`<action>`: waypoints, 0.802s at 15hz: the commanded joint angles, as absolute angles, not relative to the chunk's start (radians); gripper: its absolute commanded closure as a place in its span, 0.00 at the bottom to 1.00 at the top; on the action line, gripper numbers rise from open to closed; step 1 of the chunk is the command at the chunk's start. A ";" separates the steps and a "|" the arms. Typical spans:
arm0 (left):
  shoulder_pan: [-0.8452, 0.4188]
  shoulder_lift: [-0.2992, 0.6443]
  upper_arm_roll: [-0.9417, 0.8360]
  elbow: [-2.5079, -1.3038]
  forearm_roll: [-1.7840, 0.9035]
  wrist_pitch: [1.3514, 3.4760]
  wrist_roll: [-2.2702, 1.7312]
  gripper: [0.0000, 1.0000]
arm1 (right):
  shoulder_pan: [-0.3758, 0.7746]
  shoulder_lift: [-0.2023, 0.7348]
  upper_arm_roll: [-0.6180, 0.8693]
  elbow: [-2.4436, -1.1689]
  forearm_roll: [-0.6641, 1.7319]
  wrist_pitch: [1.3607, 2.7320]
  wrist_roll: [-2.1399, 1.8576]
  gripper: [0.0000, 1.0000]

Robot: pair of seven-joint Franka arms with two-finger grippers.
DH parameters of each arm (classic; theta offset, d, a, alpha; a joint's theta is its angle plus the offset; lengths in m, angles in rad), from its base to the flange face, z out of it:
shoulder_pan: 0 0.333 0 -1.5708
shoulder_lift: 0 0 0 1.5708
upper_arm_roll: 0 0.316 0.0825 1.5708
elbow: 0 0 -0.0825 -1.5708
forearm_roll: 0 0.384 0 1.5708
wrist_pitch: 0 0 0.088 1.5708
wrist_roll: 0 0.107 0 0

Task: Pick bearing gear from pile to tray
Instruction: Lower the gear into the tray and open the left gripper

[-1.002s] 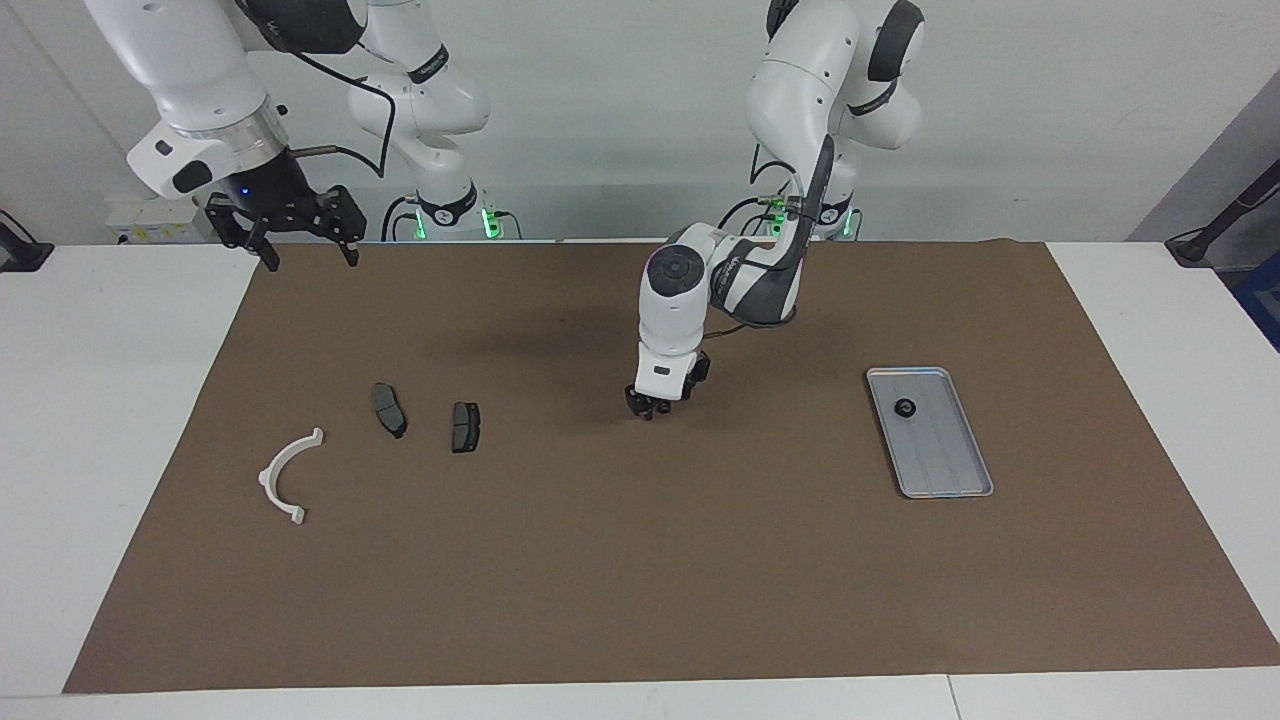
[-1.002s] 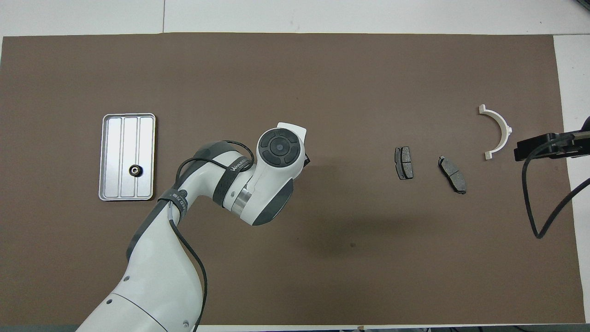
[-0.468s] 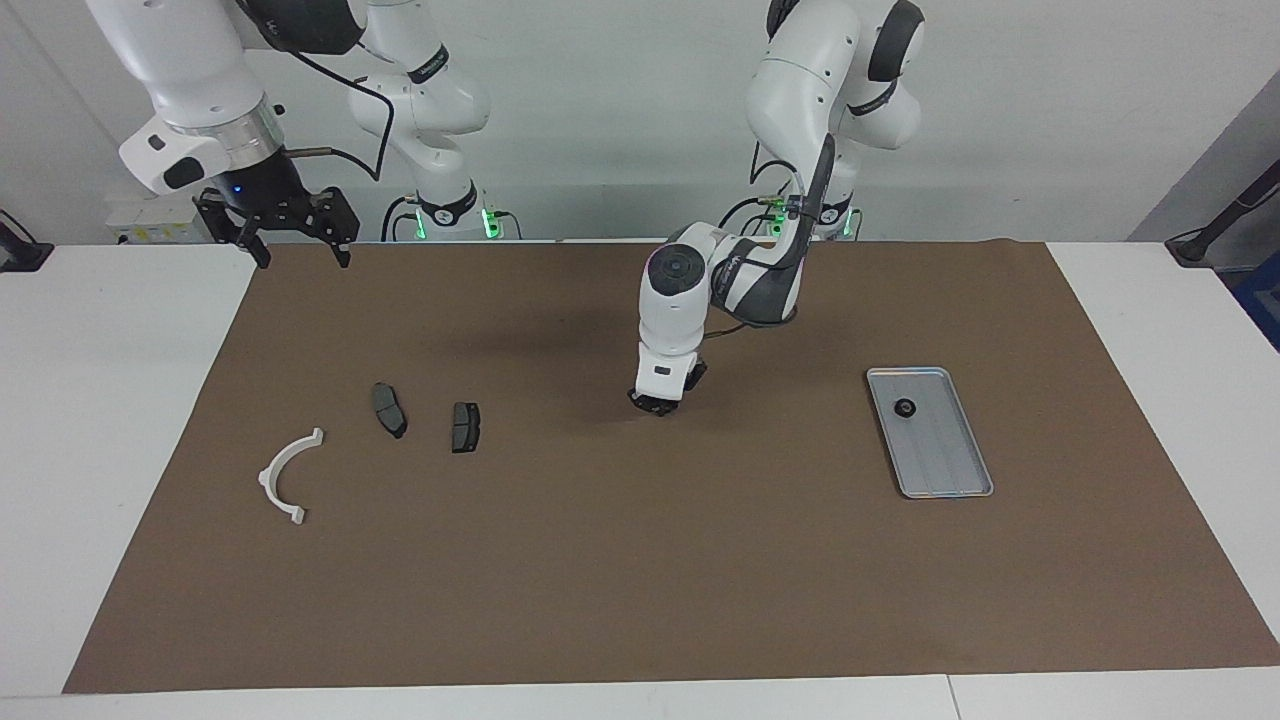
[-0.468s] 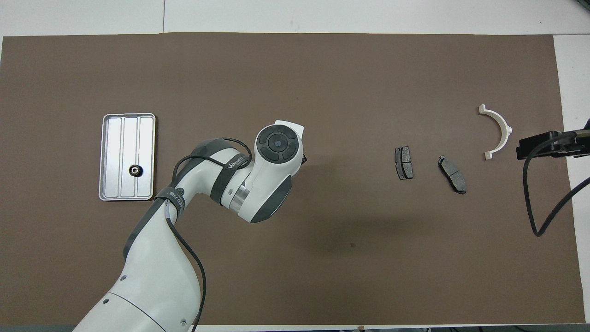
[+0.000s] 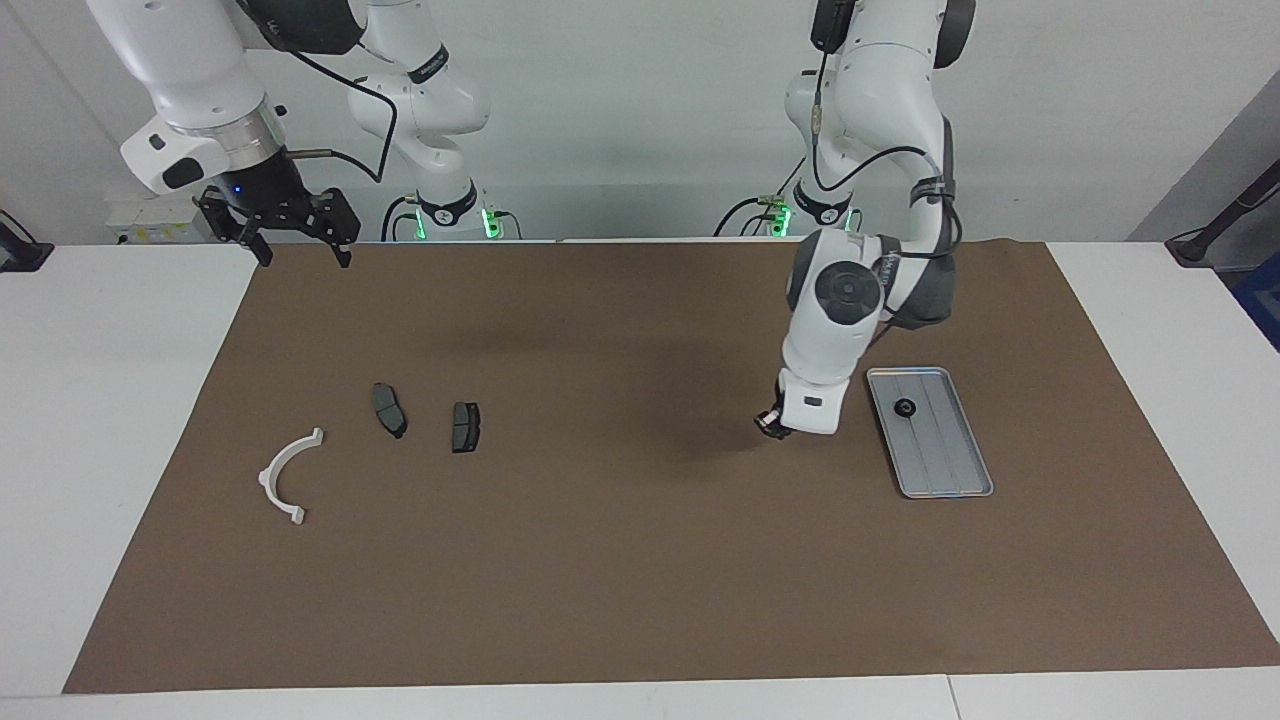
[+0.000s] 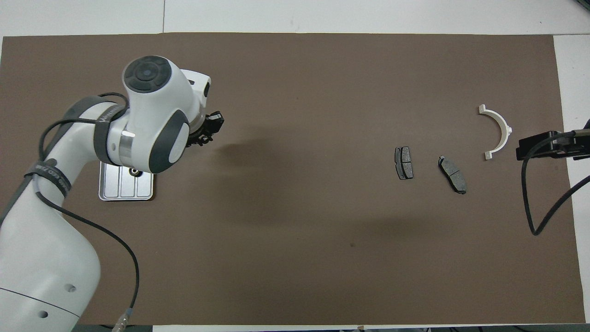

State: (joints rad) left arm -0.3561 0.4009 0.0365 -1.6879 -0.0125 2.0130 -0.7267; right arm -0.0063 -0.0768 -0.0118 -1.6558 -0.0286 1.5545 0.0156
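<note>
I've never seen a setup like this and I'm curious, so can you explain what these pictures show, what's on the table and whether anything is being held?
These are two white robot arms at a table covered by a brown mat. One picture looks at them from across the table, the other looks down from above their end.

The left hand hangs over the mat beside a ribbed metal tray, which already holds one small black gear. I cannot tell whether that hand carries anything.

The right hand, fingers spread and empty, waits above the mat's edge at its own end of the table.

Near that end lie loose parts: a white half-ring bracket and two dark grey brake-pad-shaped plates.
</note>
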 commanded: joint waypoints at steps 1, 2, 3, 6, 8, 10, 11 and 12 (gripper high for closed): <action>-0.246 0.376 0.023 -1.727 0.000 2.002 -0.521 1.00 | -0.017 -0.086 -0.006 -1.661 -0.038 1.543 0.034 0.00; -0.217 0.376 0.025 -1.729 0.000 2.008 -0.461 1.00 | -0.018 -0.084 -0.006 -1.663 -0.038 1.545 0.035 0.00; -0.180 0.376 0.023 -1.729 0.000 2.011 -0.410 1.00 | -0.018 -0.084 -0.006 -1.666 -0.038 1.548 0.049 0.00; -0.100 0.376 0.023 -1.753 0.000 2.061 -0.257 1.00 | -0.017 -0.080 -0.005 -1.661 -0.037 1.554 0.066 0.00; -0.072 0.374 0.025 -1.779 0.000 2.130 -0.192 1.00 | -0.015 -0.081 -0.005 -1.663 -0.031 1.554 0.074 0.00; -0.034 0.377 0.025 -1.782 0.000 2.166 -0.146 1.00 | -0.015 -0.081 -0.006 -1.664 -0.031 1.554 0.074 0.00; -0.023 0.379 0.025 -1.782 0.000 2.171 -0.123 1.00 | -0.015 -0.081 -0.006 -1.664 -0.031 1.554 0.074 0.00; -0.005 0.379 0.025 -1.782 0.000 2.175 -0.106 1.00 | -0.015 -0.081 -0.005 -1.666 -0.031 1.554 0.074 0.00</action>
State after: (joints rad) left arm -0.0381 0.4005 0.0356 -1.7525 -0.0125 2.1431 -0.1478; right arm -0.0065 -0.0767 -0.0127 -1.6572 -0.0285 1.5545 0.0552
